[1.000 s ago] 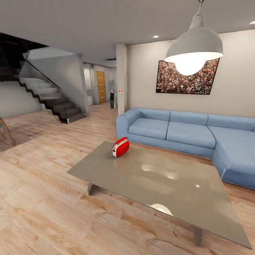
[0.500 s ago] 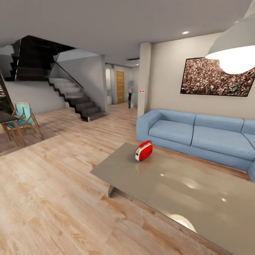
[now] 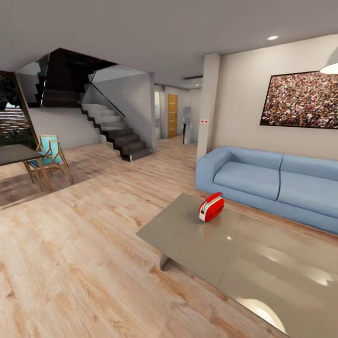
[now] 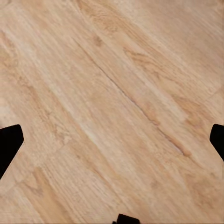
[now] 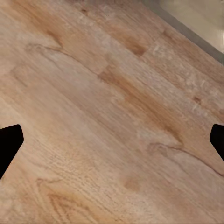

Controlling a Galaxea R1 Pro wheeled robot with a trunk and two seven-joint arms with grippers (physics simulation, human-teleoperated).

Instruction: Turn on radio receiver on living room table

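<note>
Living-room wood floor (image 3: 84,244) surrounds the worktop (image 3: 244,263); we note the radio receiver (image 3: 211,207) upright there (near the sofa (image 3: 263,178)). Both end effectors (image 4: 112,140) (image 5: 112,140) released.

Red radio receiver (image 3: 211,207) upright on the glossy grey table (image 3: 197,239), near blue sofa (image 3: 263,180), dial indistinct.

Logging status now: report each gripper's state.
Left gripper: open, empty, over the floor.
Right gripper: open, empty, over the floor.
</note>
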